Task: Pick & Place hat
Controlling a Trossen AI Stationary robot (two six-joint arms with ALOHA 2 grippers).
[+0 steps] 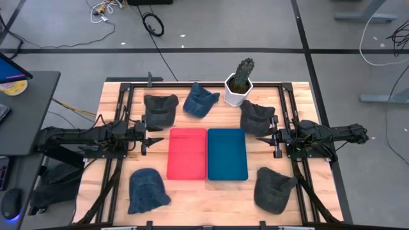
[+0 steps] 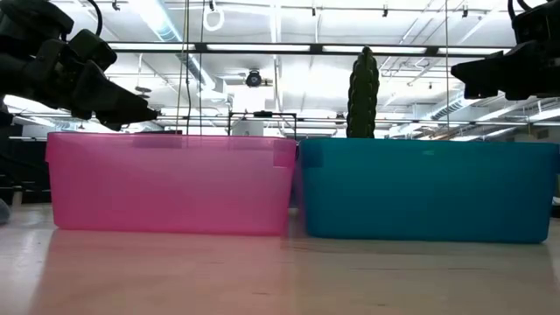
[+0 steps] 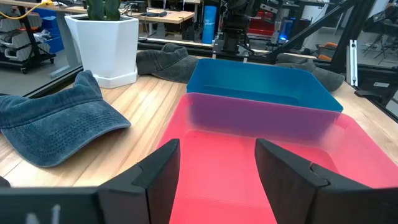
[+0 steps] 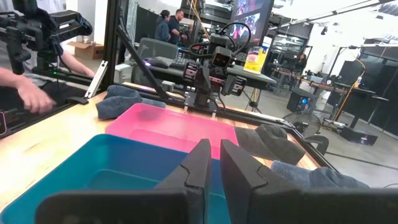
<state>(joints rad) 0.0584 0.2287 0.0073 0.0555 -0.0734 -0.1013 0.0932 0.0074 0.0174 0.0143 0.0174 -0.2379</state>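
Red bin (image 1: 187, 154) and blue bin (image 1: 227, 154) sit touching at the table's (image 1: 211, 193) centre; five hats surround them, a potted cactus (image 1: 239, 83) by the far edge.

The robot has 2 dark, near-black arms of blocky jointed segments, each ending in a 2-finger gripper. The left gripper (image 3: 217, 180) has broad, angular matte-black fingers (image 3: 158, 171). The right gripper (image 4: 214, 165) has the same broad, angular matte-black fingers (image 4: 198, 163).

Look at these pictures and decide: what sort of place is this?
Probably a robotics lab or workshop. Two dark robot arms flank a slatted wooden table, loose cables trail over the grey floor, and beyond the table stand more equipment benches and a person's hand at a neighbouring rig.
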